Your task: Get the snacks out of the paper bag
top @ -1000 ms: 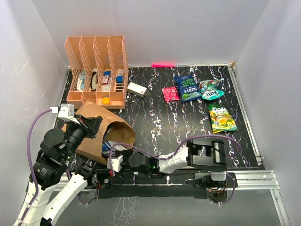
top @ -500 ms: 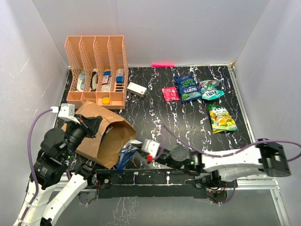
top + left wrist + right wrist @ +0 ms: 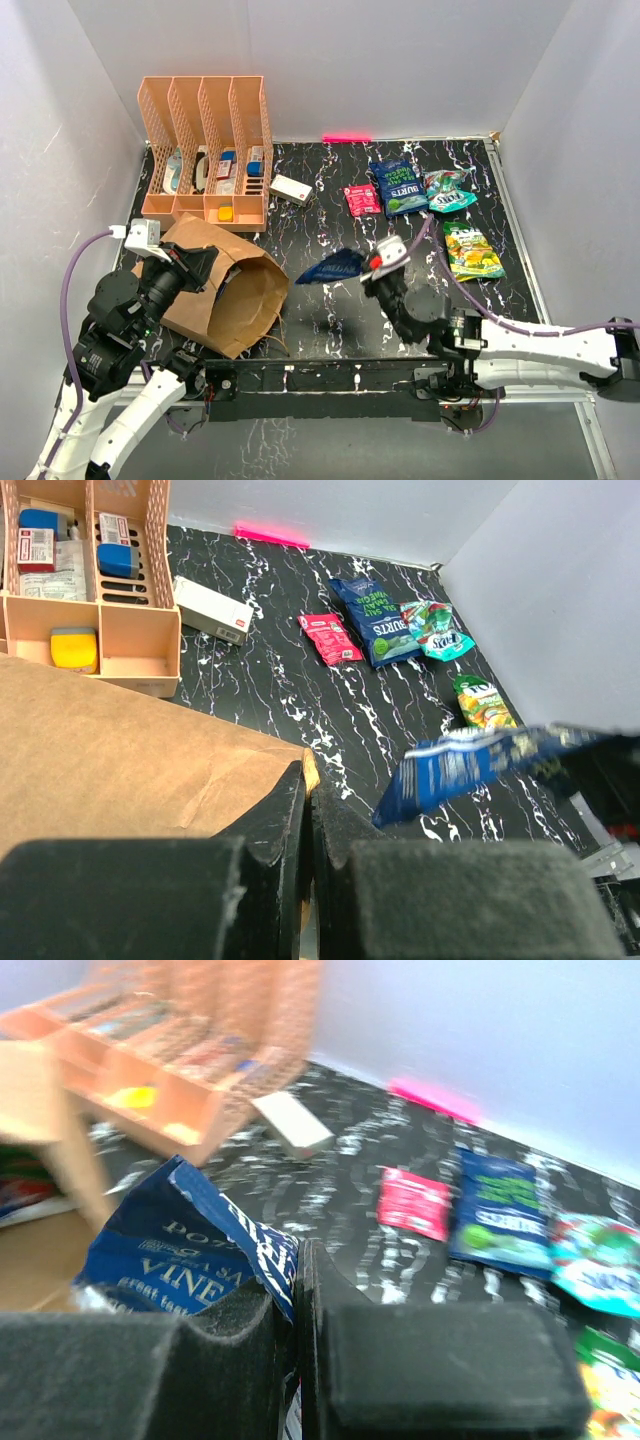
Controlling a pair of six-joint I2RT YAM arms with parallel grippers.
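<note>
Dark blue chip bag (image 3: 333, 267) pinched at one end by right gripper (image 3: 377, 264), sticking out to its left. Long axis left-right, free end toward paper bag (image 3: 250, 292).

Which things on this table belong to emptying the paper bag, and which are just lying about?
Job: paper bag, lifted dark blue chip bag, pink packet, Burts bag, teal bag, green-yellow bag.
Lying about: orange file rack, white box, pink strip.
</note>
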